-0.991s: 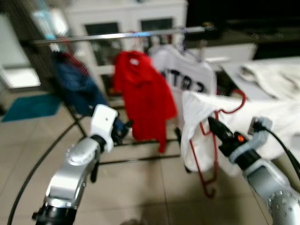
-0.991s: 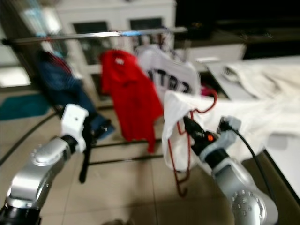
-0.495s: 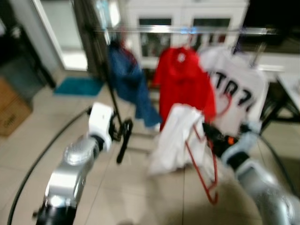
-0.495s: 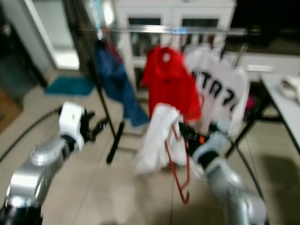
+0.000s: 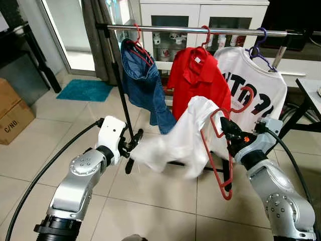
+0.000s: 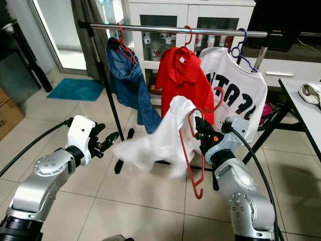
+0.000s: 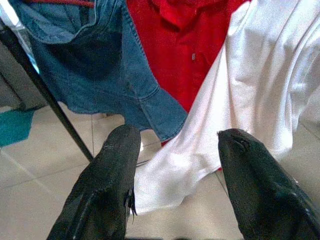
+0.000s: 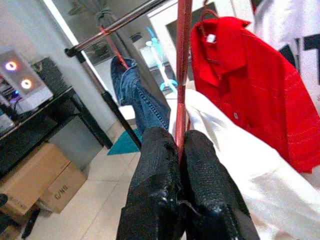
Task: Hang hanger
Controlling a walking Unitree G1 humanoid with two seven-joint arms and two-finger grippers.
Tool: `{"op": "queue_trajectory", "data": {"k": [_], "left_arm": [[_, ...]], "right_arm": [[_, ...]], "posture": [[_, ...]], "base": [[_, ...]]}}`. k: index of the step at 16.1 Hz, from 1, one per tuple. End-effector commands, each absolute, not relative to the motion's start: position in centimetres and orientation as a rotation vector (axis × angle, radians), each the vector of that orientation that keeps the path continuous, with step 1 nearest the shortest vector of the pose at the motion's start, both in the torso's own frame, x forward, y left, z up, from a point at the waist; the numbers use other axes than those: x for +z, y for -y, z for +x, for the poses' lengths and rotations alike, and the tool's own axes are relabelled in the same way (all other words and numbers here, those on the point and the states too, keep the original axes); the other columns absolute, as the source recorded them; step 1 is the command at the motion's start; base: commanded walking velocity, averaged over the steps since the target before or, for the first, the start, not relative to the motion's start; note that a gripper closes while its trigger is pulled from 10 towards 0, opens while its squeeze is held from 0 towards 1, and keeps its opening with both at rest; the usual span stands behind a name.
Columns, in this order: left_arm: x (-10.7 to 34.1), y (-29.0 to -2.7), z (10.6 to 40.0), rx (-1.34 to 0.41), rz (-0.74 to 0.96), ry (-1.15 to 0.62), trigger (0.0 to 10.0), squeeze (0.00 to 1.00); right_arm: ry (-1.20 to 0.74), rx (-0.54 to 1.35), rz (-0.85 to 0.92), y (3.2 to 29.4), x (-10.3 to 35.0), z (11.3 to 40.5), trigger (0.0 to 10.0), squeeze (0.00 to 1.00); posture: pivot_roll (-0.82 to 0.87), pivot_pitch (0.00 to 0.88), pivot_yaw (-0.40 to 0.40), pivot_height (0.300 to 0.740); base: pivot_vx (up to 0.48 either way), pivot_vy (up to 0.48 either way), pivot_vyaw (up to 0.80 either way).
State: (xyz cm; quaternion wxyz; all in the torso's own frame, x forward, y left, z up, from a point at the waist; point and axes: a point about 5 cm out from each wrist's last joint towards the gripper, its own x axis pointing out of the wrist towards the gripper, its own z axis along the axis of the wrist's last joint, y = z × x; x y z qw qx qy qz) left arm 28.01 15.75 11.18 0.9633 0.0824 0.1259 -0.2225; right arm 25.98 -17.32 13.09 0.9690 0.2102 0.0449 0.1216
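Right pincer (image 5: pixel 224 126): fingers (image 8: pixel 200 170) pressing together on the bar of the red hanger (image 5: pixel 220 150), holding it in front of the clothes rail (image 5: pixel 200 30) and below it. The hanger is carrying a white shirt (image 5: pixel 185 135), which is draping off toward the robot's left, its lower edge blurred. The hanger's hook (image 5: pixel 247 98) is pointing up, lying against the white printed T-shirt in the head views and not on the rail.

Left pincer (image 5: pixel 131 142): fingers (image 7: pixel 107 190) standing apart, gripping nothing, lower than the rail and near its upright post (image 5: pixel 118 85). In the left wrist view the white shirt's hem is showing between the two fingers, farther off; touching cannot be told.

Clothes rail: a silver bar running across the scene, bearing three garments. A blue denim garment (image 5: pixel 143 85) is hanging at the post end on its own red hanger. A red polo shirt (image 5: pixel 198 83) is hanging at mid-rail. A white printed T-shirt (image 5: pixel 256 83) is hanging at the far end on a purple hanger (image 5: pixel 260 42).

Behind the rail: a white glass-door cabinet (image 5: pixel 200 15). Beyond the post end: a teal mat (image 5: pixel 85 90) lying on the tiled floor (image 5: pixel 165 206), and a cardboard box (image 5: pixel 12 110) farther out. Beyond the T-shirt end: the corner of a table (image 5: pixel 313 93).
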Motion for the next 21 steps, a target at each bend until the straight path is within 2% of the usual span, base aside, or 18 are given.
{"op": "queue_trajectory", "data": {"k": [1, 3, 4, 5, 6, 8, 12, 15, 16, 17, 18, 21], "left_arm": [[11.0, -16.4, 28.1, -0.428, 0.191, -0.257, 10.0, 0.0], [10.7, -16.8, 28.4, -0.409, 0.184, -0.261, 10.0, 0.0], [10.9, -17.0, 28.7, -0.43, 0.162, -0.245, 10.0, 0.07], [11.0, -16.9, 28.8, -0.442, 0.145, -0.235, 10.0, 0.07], [11.7, -16.7, 28.9, -0.499, 0.076, -0.213, 10.0, 1.0], [12.3, -16.0, 28.9, -0.601, 0.025, -0.196, 10.0, 1.0], [12.2, -14.2, 29.3, -0.716, 0.101, -0.177, 10.0, 1.0], [12.9, -13.4, 30.2, -0.707, 0.16, -0.112, 10.0, 1.0], [12.9, -13.2, 30.4, -0.711, 0.173, -0.115, 10.0, 0.33], [12.8, -12.9, 30.6, -0.731, 0.174, -0.117, 10.0, 0.11], [12.8, -12.5, 30.9, -0.762, 0.156, -0.123, 10.0, 0.0], [12.3, -11.7, 31.4, -0.829, 0.147, -0.146, 10.0, 0.0]], "right_arm": [[-0.033, 0.284, 0.4, 17.0, 13.9, 26.1, 10.0, 0.0], [0.01, 0.39, 0.344, 16.0, 14.7, 26.1, 10.0, 0.0], [0.033, 0.489, 0.241, 15.3, 15.3, 26.0, 10.0, 0.0], [0.036, 0.502, 0.207, 15.2, 15.4, 26.0, 10.0, 0.0], [0.052, 0.53, 0.118, 15.2, 15.6, 26.1, 10.0, 0.0], [0.076, 0.539, 0.074, 15.2, 16.2, 26.4, 10.0, 0.0], [0.111, 0.571, 0.063, 14.9, 17.0, 26.8, 10.0, 0.0], [0.112, 0.577, 0.105, 14.7, 17.2, 26.9, 10.0, 0.0], [0.114, 0.586, 0.127, 14.5, 17.3, 26.8, 10.0, 0.0], [0.117, 0.602, 0.141, 14.3, 17.4, 26.7, 10.0, 0.0], [0.123, 0.617, 0.141, 14.1, 17.5, 26.7, 10.0, 0.0], [0.147, 0.651, 0.16, 13.5, 18.0, 26.4, 10.0, 0.0]], "posture": [[-0.07, 0.0, 0.047, 0.74], [-0.08, 0.0, 0.047, 0.74], [-0.08, 0.0, 0.049, 0.74], [-0.08, 0.0, 0.049, 0.74], [-0.09, 0.0, 0.05, 0.74], [-0.09, 0.0, 0.048, 0.74], [-0.1, 0.0, 0.05, 0.74], [-0.1, 0.0, 0.049, 0.74], [-0.1, 0.0, 0.049, 0.74], [-0.1, 0.0, 0.049, 0.74], [-0.1, 0.0, 0.049, 0.74], [-0.11, 0.0, 0.054, 0.74]], "base": [[0.0, 0.0, 0.0], [0.0, 0.0, 0.0], [0.0, 0.0, 0.0], [0.0, 0.0, 0.0], [0.0, 0.0, 0.0], [0.0, 0.0, 0.0], [0.0, 0.0, 0.0], [0.0, 0.0, 0.0], [0.0, 0.0, 0.0], [0.0, 0.0, 0.0], [0.0, 0.0, 0.0], [0.0, 0.0, 0.0]]}}
